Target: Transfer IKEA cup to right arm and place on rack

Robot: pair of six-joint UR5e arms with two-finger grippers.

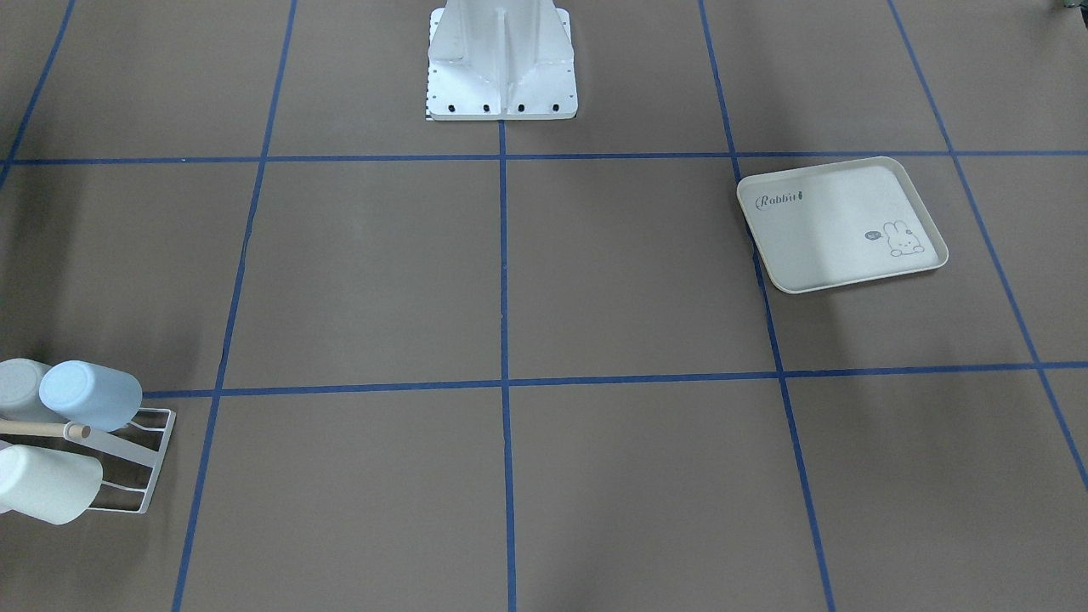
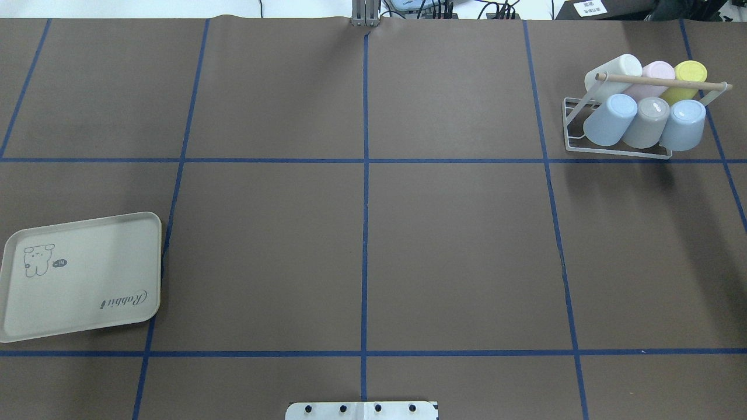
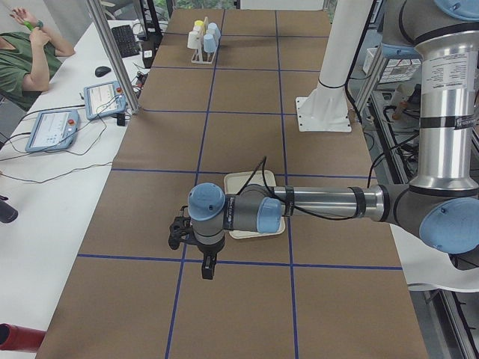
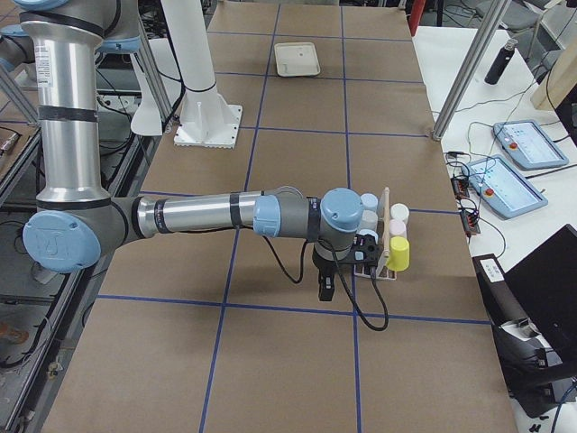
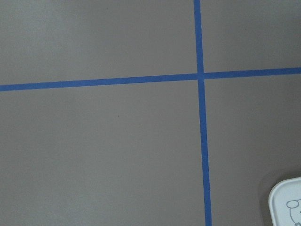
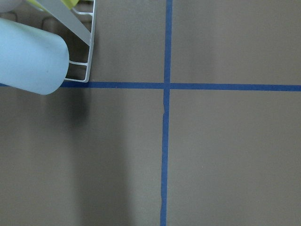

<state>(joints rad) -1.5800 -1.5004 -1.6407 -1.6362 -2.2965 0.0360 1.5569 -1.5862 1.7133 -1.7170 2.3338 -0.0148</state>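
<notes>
Resting tilted on the white wire rack point(image 2: 618, 153), six smooth tapered cups point(image 2: 610, 119) sat at the table's point(image 2: 455, 233) far right corner. Finger spacing of left gripper point(image 3: 207, 268) and right gripper point(image 4: 326, 287) could not be determined.

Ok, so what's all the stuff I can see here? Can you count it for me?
cups: six, two blue, one each grey, white, pink and yellow, tipped on the rack
rack: one, white wire with a wooden rod, table's far right corner
tray: one, cream with a rabbit drawing, empty, on the robot's left
table: one, brown with blue tape lines
tablets: two, blue-edged, on the side desk
person: one, green top, at that desk
base: one, white, middle of the table's robot side
left arm: one, silver and blue, near the tray
right arm: one, silver and blue, near the rack
left gripper: one, black, can't tell if open
right gripper: one, black, can't tell if open
</notes>
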